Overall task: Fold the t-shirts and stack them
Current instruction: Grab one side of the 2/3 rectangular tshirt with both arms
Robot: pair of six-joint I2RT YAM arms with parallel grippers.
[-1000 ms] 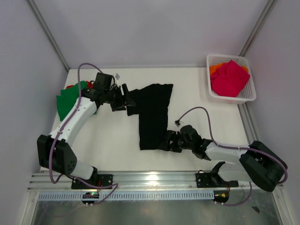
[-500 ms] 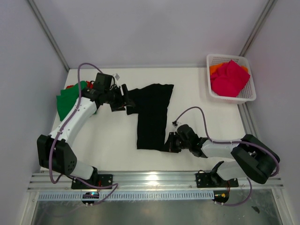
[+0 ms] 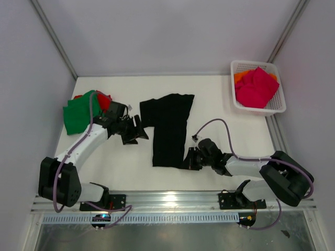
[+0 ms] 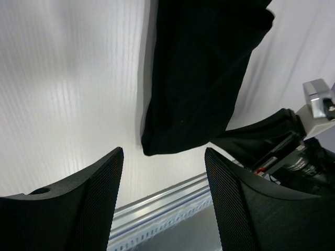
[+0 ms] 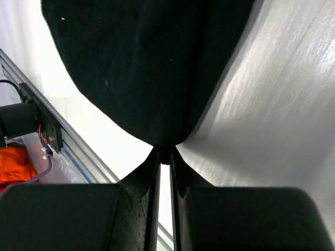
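White counter carries a large black cloth t-shirt lying flat at its middle. Right fingers pinch the shirt's near right corner; left fingers, spread, hover near its left edge.

Bright, even overhead light — glare on the rail, soft shadows.

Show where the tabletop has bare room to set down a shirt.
Widest bare patch: white tabletop between the large black cloth t-shirt and the white lattice plastic basket. Another lies by the front rail, left of that shirt. Crowded: far-left, by the green cloth t-shirt and left gripper; and near-right, where the right gripper pinches that shirt.
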